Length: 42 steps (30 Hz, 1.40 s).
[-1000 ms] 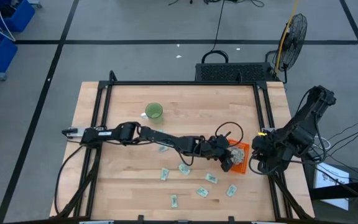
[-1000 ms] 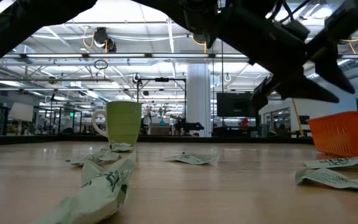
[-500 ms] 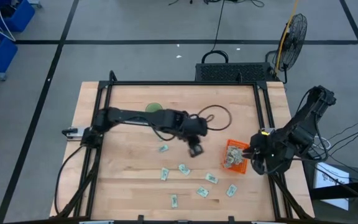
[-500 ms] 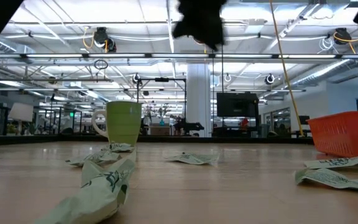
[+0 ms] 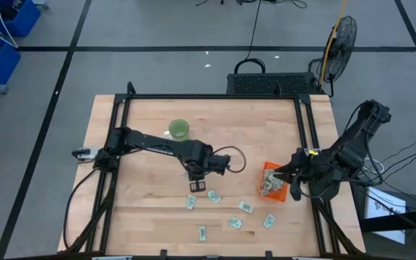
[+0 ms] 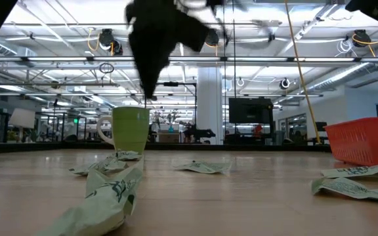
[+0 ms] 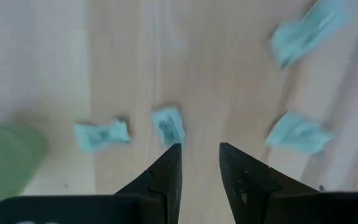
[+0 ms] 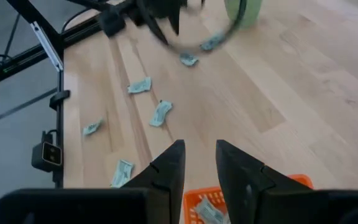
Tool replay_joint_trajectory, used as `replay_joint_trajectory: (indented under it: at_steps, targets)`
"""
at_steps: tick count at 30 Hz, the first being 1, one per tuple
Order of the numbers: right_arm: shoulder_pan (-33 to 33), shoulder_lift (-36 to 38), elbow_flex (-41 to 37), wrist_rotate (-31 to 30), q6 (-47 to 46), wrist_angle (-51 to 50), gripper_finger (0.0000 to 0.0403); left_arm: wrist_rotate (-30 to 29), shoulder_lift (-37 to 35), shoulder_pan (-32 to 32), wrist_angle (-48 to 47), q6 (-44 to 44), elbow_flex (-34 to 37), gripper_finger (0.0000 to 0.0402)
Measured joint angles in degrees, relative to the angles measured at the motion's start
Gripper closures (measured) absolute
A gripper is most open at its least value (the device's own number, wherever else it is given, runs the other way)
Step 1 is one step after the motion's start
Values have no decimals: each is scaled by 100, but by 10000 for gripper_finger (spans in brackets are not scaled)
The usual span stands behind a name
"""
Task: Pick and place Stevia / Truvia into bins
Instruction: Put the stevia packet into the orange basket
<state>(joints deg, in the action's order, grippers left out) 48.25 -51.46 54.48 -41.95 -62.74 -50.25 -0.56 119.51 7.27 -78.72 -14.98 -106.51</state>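
The left gripper [image 5: 196, 185] is held over the middle of the table [image 5: 143, 217], its fingers [image 7: 166, 171] slightly parted with nothing between them. Loose Stevia packets [image 5: 226, 214] are scattered toward the table's near edge, one just beside the gripper. The orange bin [image 5: 274, 180], already filled with packets, is set by the right edge. The right gripper [image 5: 289, 175] is parked above the bin, fingers slightly parted and empty.

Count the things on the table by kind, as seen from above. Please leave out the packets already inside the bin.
Pale green and white paper packets loose on the wood: 6 in plain view
Round green cup: 1
Orange translucent plastic rectangular bin: 1
Total: 8
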Motion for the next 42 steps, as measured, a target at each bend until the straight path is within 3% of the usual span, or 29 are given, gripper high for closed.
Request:
replay_joint_trajectory:
  at_steps: [8, 10, 14, 19, 23, 29, 35, 40, 42]
  targets:
    - [-31, 0, 0, 0, 0, 41, 316, 326, -434, 32, 1397, 423, 1841, 289]
    - [-31, 2, 0, -2, 0, 54, 316, 191, -581, -56, 1868, 264, 2199, 289]
    - [-36, 0, 0, -11, 6, 78, 316, -621, -998, -260, 2153, -42, 2712, 289]
    - [-178, 0, 0, -21, 42, 116, 316, -270, -1255, -640, 3025, -133, 3468, 289]
    - [-316, 0, 0, -24, 86, 258, 316, -400, -1257, -780, 3411, -201, 3891, 289]
    - [-435, 0, 0, -12, 87, 261, 316, -40, -1288, -970, 4062, -10, 4208, 301]
    - [-446, 0, 0, -4, 87, 276, 316, 20, -1350, -1052, 4091, -370, 4238, 388]
    - [-446, 0, 0, -2, 87, 278, 316, 891, -1418, -970, 4358, -832, 3940, 396]
    - [-446, 0, 0, 0, 89, 279, 316, 976, -1437, -835, 4719, -919, 3750, 397]
